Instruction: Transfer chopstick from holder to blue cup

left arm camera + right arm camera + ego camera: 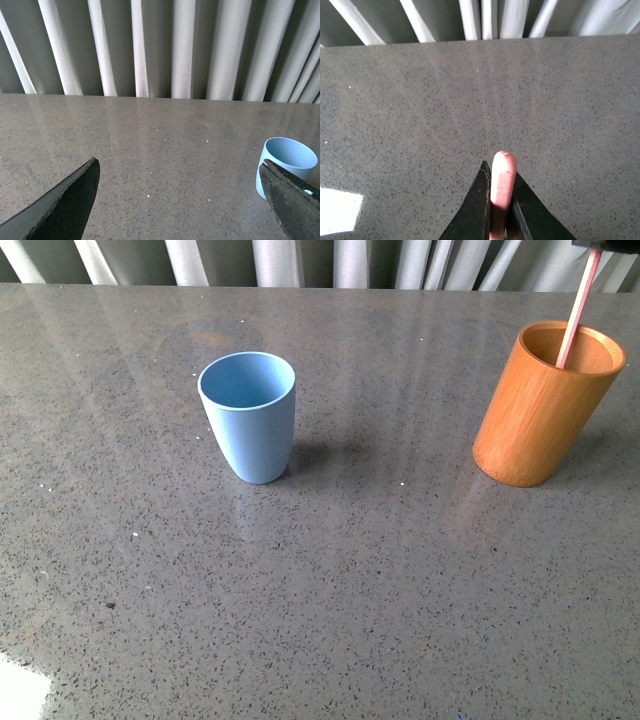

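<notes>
The right claw (500, 172) is closed on the thin pink chopstick (503, 175). In the right wrist view its two dark fingers (477, 205) press the rounded top end of the stick from both sides. In the front view only a small dark part of this claw shows at the upper right corner, above the stick. From there the chopstick goes down, and its lower end is inside the round orange-brown bamboo holder (540, 410). The stick leans toward 1 o'clock over the far rim of the holder.

The holder stands on the grey speckled stone tabletop (350, 590). The light blue plastic cup (248, 430) stands upright at 9 o'clock from the holder, well apart from it.

The left claw (177, 165) is wide open and grips nothing. In its wrist view the blue cup shows partly behind one dark finger (292, 200). Behind the tabletop hangs a white pleated curtain (185, 50).
</notes>
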`<state>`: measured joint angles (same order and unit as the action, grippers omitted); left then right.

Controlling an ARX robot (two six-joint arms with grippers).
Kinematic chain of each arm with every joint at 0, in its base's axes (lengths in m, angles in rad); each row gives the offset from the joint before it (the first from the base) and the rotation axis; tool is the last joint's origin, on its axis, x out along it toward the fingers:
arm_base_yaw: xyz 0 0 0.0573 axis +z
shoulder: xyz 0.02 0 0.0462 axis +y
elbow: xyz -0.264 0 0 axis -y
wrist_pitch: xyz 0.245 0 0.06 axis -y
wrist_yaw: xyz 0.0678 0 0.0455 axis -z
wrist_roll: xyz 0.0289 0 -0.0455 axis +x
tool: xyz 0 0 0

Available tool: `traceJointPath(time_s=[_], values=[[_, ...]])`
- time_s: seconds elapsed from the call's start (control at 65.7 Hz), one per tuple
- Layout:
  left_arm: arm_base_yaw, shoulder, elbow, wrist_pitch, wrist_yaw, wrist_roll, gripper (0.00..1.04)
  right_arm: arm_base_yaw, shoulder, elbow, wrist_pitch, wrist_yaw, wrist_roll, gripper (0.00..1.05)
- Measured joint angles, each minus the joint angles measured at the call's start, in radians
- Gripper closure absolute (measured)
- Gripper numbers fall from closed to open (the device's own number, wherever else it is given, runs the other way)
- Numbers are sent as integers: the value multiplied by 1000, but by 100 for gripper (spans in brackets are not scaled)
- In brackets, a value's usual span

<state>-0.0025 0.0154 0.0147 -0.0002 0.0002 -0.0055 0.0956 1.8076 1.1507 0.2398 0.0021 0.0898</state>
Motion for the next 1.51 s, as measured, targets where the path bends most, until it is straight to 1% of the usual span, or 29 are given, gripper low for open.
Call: traceJointPath(time_s=[0.122, 0.274, 0.365, 0.487, 0.624, 0.822, 1.02, 1.096, 1.218, 1.507], values=[[0, 0, 0, 0, 0, 0, 9, -23, -65, -1, -10, -21, 8, 102], [0, 0, 0, 0, 0, 0, 9, -48, -185, 3, -44, -56, 52, 102], [0, 0, 0, 0, 0, 0, 9, -47, -257, 22, -67, -74, 78, 102], [0, 0, 0, 0, 0, 0, 9, -28, -309, 34, -79, -74, 101, 102], [0, 0, 0, 0, 0, 0, 9, 18, -348, 34, -83, -69, 123, 102], [0, 0, 0, 0, 0, 0, 9, 118, -358, 34, -77, -34, 171, 102], [0, 0, 0, 0, 0, 0, 9, 227, -326, 43, -50, 27, 227, 102], [0, 0, 0, 0, 0, 0, 9, 287, -290, 60, -38, 54, 243, 102], [0, 0, 0, 0, 0, 0, 9, 357, -217, 98, -14, 98, 278, 102], [0, 0, 0, 0, 0, 0, 9, 402, -130, 162, 21, 152, 317, 102]])
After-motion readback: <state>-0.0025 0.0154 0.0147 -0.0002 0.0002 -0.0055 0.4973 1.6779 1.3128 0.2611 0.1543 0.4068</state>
